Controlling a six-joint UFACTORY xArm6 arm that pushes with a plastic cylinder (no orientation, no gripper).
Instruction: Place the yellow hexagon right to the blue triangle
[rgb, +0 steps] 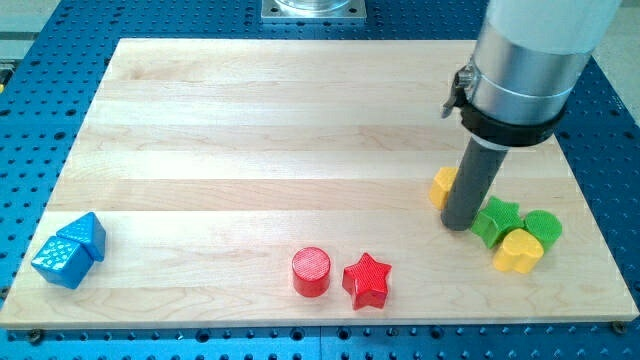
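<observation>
The yellow hexagon (443, 186) lies at the view's right, partly hidden behind my rod. My tip (458, 224) rests on the board just right of and below the hexagon, touching or nearly touching it. The blue triangle (86, 233) sits at the far lower left, pressed against a blue cube (62, 262). The hexagon is far to the right of the triangle, most of the board's width away.
A green star (496, 219), a green cylinder (543, 228) and a yellow heart (519, 252) cluster just right of my tip. A red cylinder (311, 271) and a red star (367, 281) lie at the bottom middle. The wooden board (300, 120) lies on a blue perforated table.
</observation>
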